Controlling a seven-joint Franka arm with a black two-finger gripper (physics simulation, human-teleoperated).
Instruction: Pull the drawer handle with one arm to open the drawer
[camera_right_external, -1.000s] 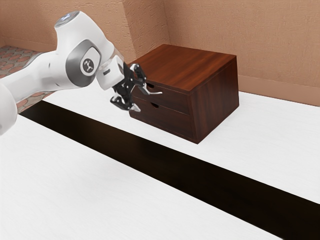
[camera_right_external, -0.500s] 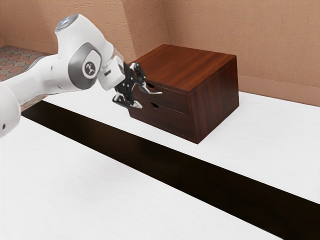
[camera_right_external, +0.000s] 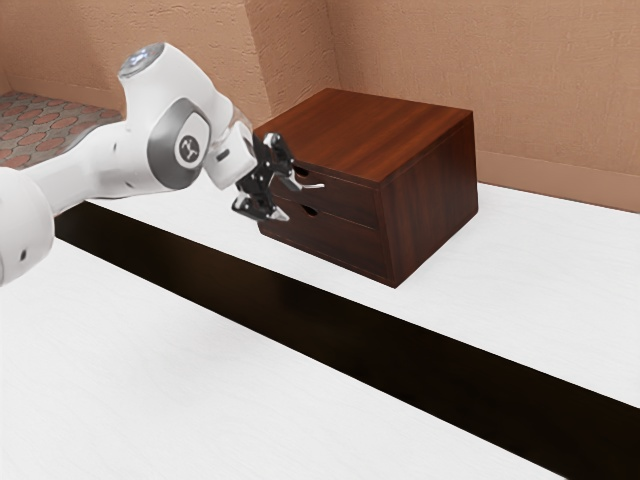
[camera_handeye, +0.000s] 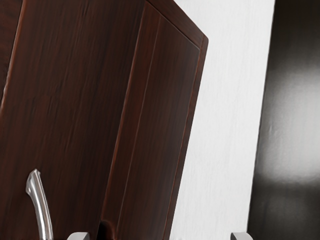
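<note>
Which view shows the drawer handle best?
The exterior view: it shows the handle along its length, standing out from the upper drawer front. The wrist view shows one curved silver end of it, close, with the rest cut off at the picture's edge.

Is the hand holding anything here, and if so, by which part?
Nothing is held. The hand is open in front of the top drawer, and the handle is not yet gripped.
</note>
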